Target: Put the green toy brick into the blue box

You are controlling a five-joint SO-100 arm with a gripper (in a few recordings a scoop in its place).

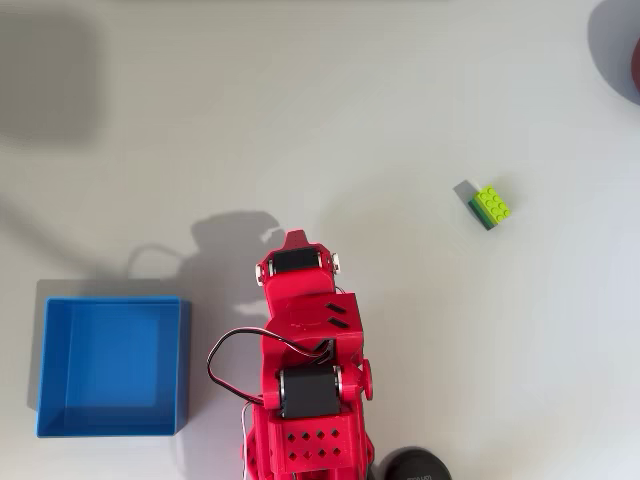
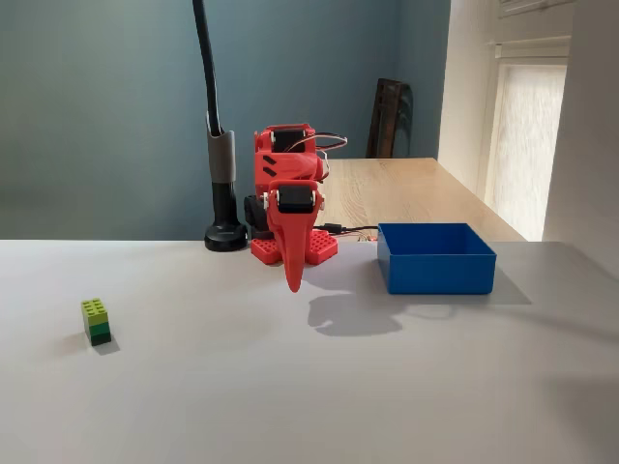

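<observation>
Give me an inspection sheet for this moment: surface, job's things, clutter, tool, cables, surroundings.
Surface: pale grey table, bare where it shows.
Job's things: green toy brick upright on the table, apart from the arm; blue box empty, on the arm's other side.
Clutter: a dark red object at the table's edge in the overhead view.
Tool: points down above the table, looks shut, holds nothing.
Cables: black wire loops beside the red arm.
Surroundings: black lamp post behind the arm, wooden desk, teal wall.
</observation>
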